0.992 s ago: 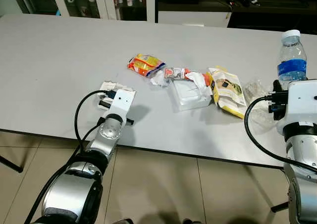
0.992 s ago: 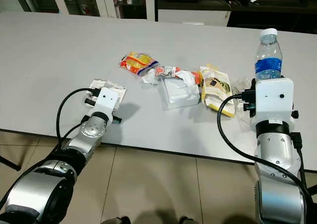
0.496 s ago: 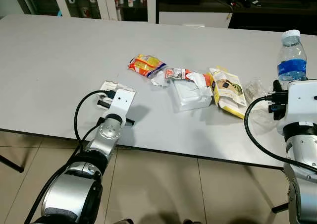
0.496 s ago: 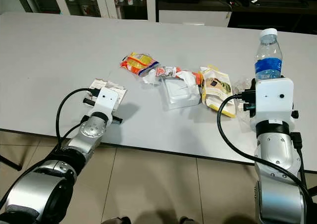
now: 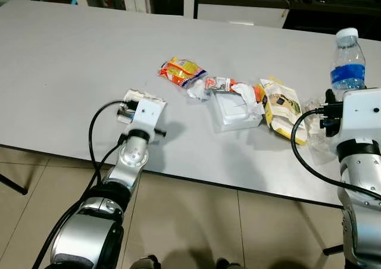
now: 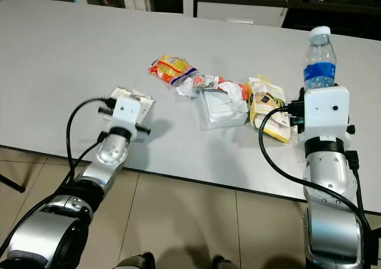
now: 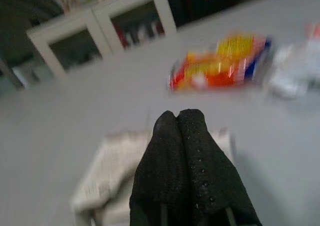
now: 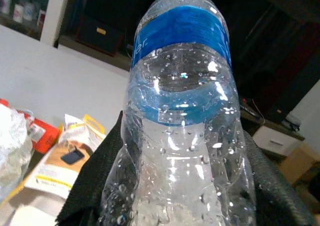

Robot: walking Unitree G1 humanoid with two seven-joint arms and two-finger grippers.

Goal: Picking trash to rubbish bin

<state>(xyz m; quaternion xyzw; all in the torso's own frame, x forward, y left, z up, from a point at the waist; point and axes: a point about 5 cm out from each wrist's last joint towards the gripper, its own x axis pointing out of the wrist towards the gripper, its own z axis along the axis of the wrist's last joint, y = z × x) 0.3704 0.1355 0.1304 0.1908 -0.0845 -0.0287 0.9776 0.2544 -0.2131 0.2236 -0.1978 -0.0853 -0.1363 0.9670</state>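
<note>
Bottle (image 8: 182, 116), clear plastic, upright at the counter's (image 5: 71, 55) right edge, clamped between the right gripper's (image 8: 175, 186) jaws: light, slick, crushable, best held mid-body. Left gripper (image 7: 187, 156), jaws closed, empty, over a flat paper wrapper (image 5: 138, 96). Snack packets (image 5: 181, 71) lie mid-counter.
</note>
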